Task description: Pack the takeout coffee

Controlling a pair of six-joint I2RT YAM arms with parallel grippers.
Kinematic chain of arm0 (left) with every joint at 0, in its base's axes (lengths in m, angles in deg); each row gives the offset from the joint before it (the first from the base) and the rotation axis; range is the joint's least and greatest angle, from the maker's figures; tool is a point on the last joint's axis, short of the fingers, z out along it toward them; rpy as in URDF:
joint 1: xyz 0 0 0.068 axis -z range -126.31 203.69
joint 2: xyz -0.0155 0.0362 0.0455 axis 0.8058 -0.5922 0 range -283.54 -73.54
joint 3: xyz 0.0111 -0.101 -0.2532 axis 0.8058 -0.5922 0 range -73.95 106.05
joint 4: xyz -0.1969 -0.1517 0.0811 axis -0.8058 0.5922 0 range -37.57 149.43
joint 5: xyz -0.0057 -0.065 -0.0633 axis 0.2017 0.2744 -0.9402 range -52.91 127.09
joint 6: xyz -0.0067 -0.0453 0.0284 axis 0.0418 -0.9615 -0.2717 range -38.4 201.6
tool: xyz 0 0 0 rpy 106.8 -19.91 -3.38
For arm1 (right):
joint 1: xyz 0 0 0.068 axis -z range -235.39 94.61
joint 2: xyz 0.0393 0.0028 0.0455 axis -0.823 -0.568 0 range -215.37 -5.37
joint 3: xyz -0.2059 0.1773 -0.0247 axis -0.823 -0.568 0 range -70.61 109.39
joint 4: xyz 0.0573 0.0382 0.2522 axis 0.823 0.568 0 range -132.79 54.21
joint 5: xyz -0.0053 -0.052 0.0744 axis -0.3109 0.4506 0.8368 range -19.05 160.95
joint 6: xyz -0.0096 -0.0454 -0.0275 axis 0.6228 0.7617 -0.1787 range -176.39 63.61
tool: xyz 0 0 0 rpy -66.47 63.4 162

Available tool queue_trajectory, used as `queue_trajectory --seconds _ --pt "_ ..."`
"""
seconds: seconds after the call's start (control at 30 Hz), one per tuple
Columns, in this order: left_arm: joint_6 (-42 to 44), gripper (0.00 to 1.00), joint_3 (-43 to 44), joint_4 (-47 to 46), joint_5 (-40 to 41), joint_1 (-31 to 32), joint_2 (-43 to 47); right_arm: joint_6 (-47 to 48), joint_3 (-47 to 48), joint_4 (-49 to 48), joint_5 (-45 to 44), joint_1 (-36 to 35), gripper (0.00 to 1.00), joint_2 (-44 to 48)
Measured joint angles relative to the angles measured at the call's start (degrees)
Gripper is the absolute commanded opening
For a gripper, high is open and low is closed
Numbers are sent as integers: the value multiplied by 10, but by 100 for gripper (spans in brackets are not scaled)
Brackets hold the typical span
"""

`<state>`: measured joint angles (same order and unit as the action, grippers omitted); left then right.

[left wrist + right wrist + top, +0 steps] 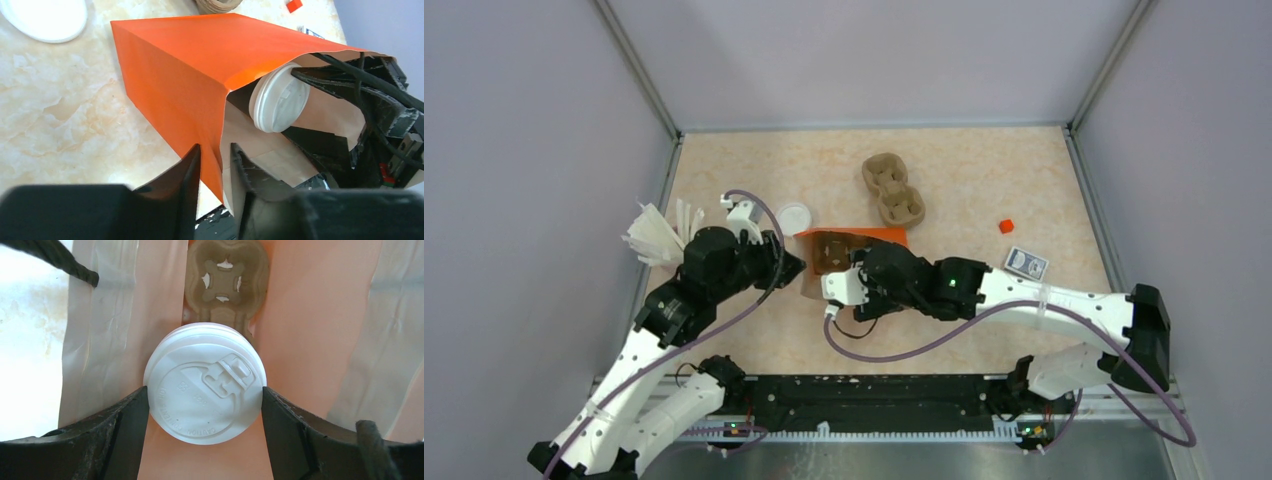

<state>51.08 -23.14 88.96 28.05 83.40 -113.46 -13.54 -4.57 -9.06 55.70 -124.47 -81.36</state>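
One grasp: your right gripper (205, 402) is clamping the coffee (202, 375) inside the bag (170, 65). Left gripper (216, 151) is closing on its edge.

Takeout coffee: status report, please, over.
Left end effector closing on orange bag rim. Right end effector grips takeout coffee inside bag. Pulp tray below, nothing seen between.
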Motion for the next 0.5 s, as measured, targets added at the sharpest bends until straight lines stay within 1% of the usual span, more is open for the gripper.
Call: queue_trajectory --seconds 0.03,0.07,0.13,0.3,0.5 --pt "6 19 0 0 -1 0 0 0 -1 2 0 0 62 1" --pt "12 14 0 -1 -4 0 0 0 -1 3 0 0 62 1" --pt "29 10 0 -7 -13 0 1 1 -1 2 -1 0 62 1" --pt "74 4 -16 -32 -52 0 9 12 -16 -2 -2 0 63 3" --pt "108 0 -34 -42 -83 0 13 27 -6 -14 -1 1 63 -14"
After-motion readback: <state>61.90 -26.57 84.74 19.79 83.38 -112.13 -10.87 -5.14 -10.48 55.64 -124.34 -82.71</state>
